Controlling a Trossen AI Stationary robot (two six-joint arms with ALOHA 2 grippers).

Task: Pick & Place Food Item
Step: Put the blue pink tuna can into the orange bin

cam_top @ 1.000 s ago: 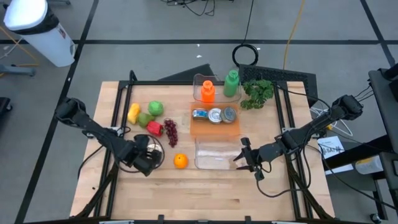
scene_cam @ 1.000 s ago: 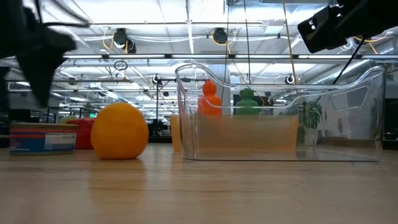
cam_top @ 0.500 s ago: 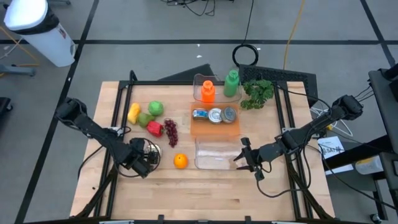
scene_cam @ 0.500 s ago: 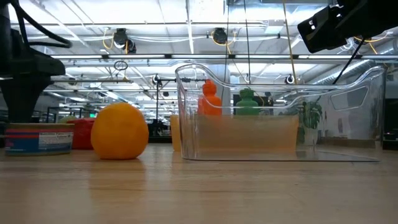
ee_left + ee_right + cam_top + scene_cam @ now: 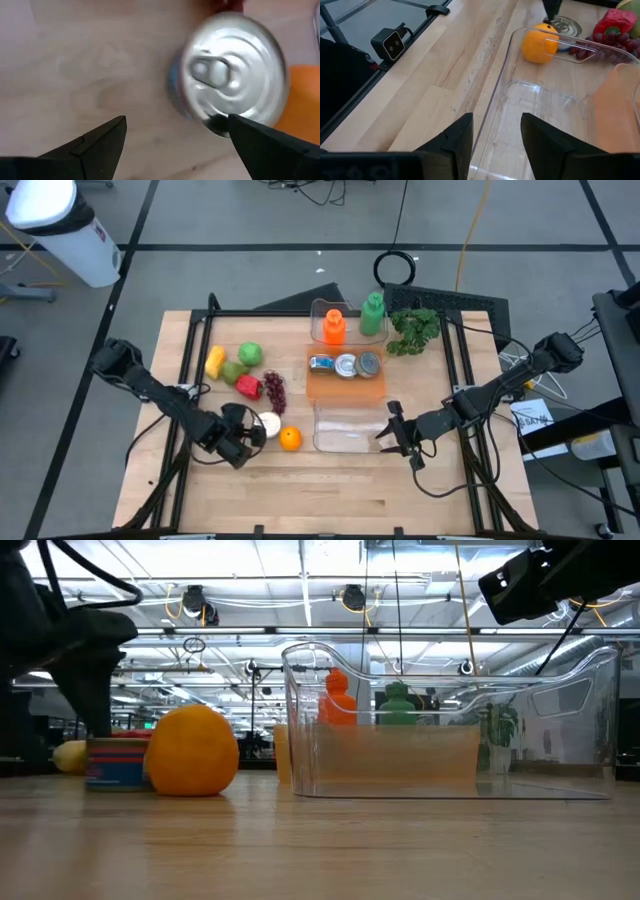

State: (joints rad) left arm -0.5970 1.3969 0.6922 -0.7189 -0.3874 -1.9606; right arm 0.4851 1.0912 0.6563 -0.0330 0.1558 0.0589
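A tin can (image 5: 268,424) with a silver pull-tab lid (image 5: 230,75) stands upright on the table just left of an orange (image 5: 290,439). In the low view the can (image 5: 115,762) shows a blue and red label. My left gripper (image 5: 243,436) is open, low at the can's left side; in the left wrist view it (image 5: 176,121) straddles the can's edge. A clear plastic container (image 5: 350,427) stands right of the orange. My right gripper (image 5: 392,430) is open and empty, hovering at the container's right end (image 5: 540,100). My left gripper meets the can at the rim of its lid (image 5: 220,125) with the tip of one finger (image 5: 260,142); the other finger (image 5: 100,142) stands apart over bare wood. The fingers point down from above. The can stands upright on the table. Whether the finger presses it, I cannot tell.
A yellow fruit (image 5: 214,360), green fruits (image 5: 250,354), a red pepper (image 5: 248,386) and grapes (image 5: 274,390) lie at the far left. An orange tray with three cans (image 5: 345,365), orange and green bottles (image 5: 334,326) and a plant (image 5: 415,330) stand behind the container.
My left gripper has gone a little toward the table's left edge and then back toward its right edge. The can has slid upright along the table toward the right and now stands beside the orange. My right arm has kept still.
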